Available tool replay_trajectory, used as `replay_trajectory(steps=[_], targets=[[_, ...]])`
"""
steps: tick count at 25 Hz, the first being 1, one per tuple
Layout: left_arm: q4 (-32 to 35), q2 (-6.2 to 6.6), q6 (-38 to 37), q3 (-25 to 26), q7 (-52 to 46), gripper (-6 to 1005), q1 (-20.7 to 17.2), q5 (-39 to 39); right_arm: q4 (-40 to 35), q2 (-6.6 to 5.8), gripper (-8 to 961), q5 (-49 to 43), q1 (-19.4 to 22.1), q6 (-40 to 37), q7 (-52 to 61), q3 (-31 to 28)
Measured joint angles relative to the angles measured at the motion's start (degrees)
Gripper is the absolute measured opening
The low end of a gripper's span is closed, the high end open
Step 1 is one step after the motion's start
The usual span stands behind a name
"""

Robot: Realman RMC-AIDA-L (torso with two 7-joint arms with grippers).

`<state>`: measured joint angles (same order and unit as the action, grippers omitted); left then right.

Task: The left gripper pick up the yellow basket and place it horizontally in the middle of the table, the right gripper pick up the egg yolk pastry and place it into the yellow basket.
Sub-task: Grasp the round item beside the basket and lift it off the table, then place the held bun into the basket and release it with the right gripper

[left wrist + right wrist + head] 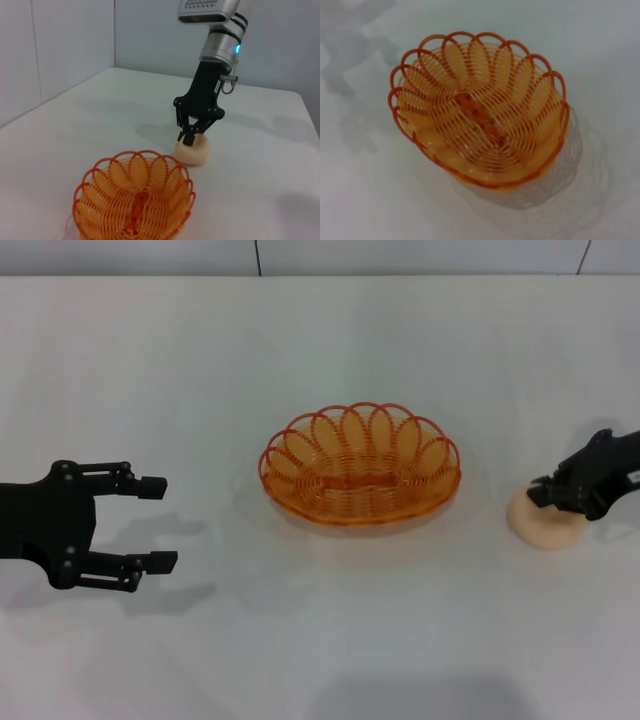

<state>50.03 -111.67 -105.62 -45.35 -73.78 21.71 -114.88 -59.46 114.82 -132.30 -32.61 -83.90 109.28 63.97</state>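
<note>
The pastry (545, 524) (likely soft, crushable) sits between the right gripper's (541, 493) nearly closed fingers; left gripper (160, 523) gapes empty.

Glossy translucent plastic yellow basket (360, 465) (woven strands) on the smooth matt table (320, 640).

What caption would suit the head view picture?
Right gripper closing on the egg yolk pastry beside the empty yellow basket; left gripper open.
</note>
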Motion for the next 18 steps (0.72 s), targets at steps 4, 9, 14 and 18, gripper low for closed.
replay_trajectory(steps=[4, 9, 14, 18], targets=[[0.01, 0.05, 0.43, 0.0, 0.03, 817, -0.01, 0.0, -3.48, -0.11, 42, 0.25, 0.31, -2.63, 0.23, -2.8], [0.0, 0.03, 0.92, 0.0, 0.31, 817, -0.01, 0.0, -8.56, 0.07, 32, 0.76, 0.21, -6.83, 0.28, -8.18], [-0.23, -0.18, 1.16, 0.0, 0.38, 817, -0.06, 0.0, -11.77, 0.2, 31, 8.88, 0.43, -8.85, 0.03, -11.48], [-0.33, -0.47, 1.2, 0.0, 0.6, 817, -0.09, 0.01, -10.9, 0.55, 31, 16.9, 1.57, -8.12, -1.88, -11.06]])
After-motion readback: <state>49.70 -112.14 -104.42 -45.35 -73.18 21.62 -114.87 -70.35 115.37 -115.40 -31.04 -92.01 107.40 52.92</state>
